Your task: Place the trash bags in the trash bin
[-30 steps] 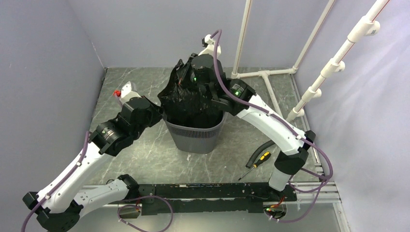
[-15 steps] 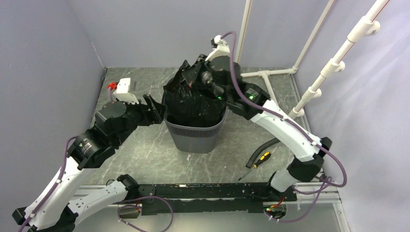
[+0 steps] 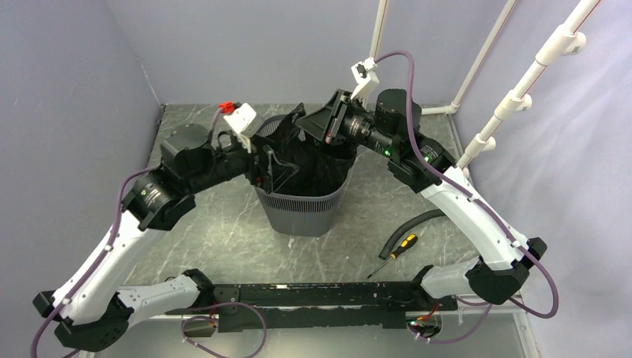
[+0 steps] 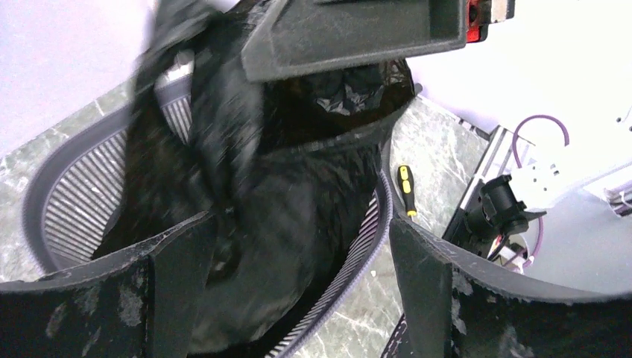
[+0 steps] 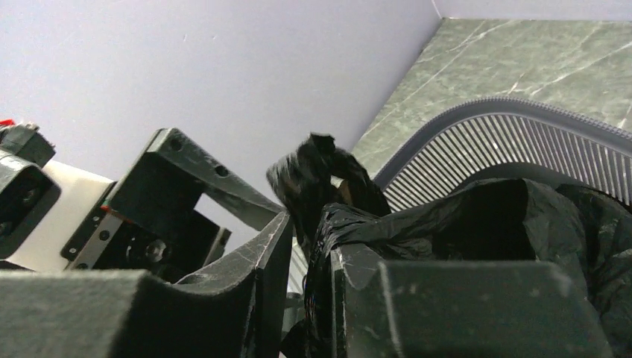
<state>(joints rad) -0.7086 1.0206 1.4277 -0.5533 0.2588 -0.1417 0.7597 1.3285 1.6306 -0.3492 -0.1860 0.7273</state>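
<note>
Fingers of the left gripper [image 4: 298, 227] spread wide at the bin [image 3: 302, 209]; those of the right gripper [image 5: 311, 239] nearly together on the bag [image 3: 309, 168].
The left arm reaches in from the left, forearm roughly level, wrist pointing right, its fingers at the bin's left rim. The right arm rises from its base and bends over the far right rim, wrist pointing left, a bunched fold of film pinched in its narrow gap. The bag sits mostly inside the bin, its top above the rim.
</note>
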